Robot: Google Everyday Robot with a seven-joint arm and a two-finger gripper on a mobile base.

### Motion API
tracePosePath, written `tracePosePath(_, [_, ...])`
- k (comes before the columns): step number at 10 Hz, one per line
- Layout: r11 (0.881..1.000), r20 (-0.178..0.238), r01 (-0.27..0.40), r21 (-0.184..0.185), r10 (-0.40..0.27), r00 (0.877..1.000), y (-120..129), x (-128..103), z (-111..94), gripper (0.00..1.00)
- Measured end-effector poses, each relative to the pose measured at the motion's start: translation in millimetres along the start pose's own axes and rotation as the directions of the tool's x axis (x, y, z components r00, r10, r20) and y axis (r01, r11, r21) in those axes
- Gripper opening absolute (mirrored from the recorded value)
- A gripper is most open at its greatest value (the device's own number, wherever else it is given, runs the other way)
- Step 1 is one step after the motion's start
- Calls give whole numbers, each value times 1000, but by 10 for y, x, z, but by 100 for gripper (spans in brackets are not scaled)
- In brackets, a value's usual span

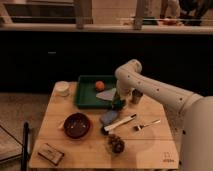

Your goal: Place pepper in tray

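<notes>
Just right of centre, the gripper (116, 100) hangs over the lower right corner of the tray (85, 97); whether it is clamped or released cannot be told. The pepper (119, 104) shows green directly beneath it, at the tray's rim. An orange fruit (100, 85) lies inside the tray.

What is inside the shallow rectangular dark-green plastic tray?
A round orange fruit and a pale flat piece lie in the tray. The gripper hangs at the corner nearest the robot, hiding what lies beneath there.
</notes>
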Motion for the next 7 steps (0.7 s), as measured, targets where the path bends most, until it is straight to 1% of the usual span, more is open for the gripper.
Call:
tracePosePath(3, [999, 24, 28, 19, -28, 999, -161, -205, 93, 0])
tracePosePath(7, [998, 46, 39, 50, -41, 998, -349, -332, 144, 0])
